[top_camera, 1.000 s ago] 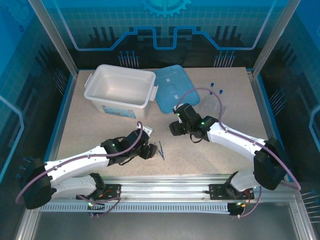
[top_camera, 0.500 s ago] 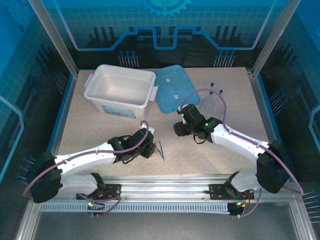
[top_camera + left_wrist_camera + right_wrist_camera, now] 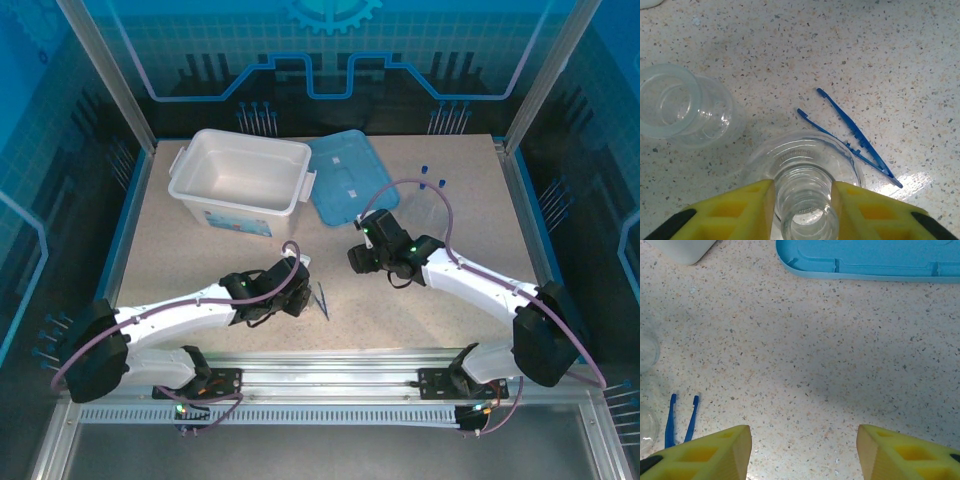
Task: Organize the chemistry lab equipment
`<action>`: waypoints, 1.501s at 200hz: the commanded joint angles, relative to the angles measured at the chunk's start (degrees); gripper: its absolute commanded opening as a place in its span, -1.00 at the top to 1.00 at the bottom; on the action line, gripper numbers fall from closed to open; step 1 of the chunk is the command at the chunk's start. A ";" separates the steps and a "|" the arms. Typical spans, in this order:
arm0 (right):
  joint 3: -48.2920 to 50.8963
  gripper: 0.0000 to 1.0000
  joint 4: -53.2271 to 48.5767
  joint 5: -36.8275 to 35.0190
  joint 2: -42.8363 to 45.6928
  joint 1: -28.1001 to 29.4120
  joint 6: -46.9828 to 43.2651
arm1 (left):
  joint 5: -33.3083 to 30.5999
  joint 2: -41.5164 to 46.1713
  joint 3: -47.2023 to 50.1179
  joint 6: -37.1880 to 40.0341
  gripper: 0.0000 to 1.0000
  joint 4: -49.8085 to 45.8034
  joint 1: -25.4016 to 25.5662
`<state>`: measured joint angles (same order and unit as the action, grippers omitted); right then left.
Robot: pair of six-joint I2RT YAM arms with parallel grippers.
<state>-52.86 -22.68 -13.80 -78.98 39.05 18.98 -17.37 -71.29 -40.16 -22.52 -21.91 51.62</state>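
The conical flask (image 3: 802,200) stands upright on the surface (image 3: 890,50) near its front middle, with its neck pointing straight up between the left fingers (image 3: 745,207). They flank the neck at 9 and 3 o'clock and are closing in from both sides, so the lift looks to be this arm's. The tweezers (image 3: 855,140) lie just beside the flask at 1 o'clock, and a beaker (image 3: 682,107) sits at 10. The right fingers (image 3: 715,447) gape wide and hold nothing. From above, the bin (image 3: 240,180) lies at 11 o'clock.

The conical flask (image 3: 802,200) runs off the bottom edge; the beaker (image 3: 690,110) is clipped sideways; the tiny blue-capped tubes (image 3: 432,183) number perhaps three.
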 commanded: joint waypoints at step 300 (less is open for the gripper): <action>-9.27 -0.17 -0.96 3.85 -0.50 -4.74 -1.76 | 5.09 -6.44 -45.16 14.11 0.76 -17.39 -12.57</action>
<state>-59.48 -23.46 -11.42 -78.13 35.35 17.91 -14.66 -75.00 -79.46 -12.86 -38.39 42.63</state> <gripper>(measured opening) 0.582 0.225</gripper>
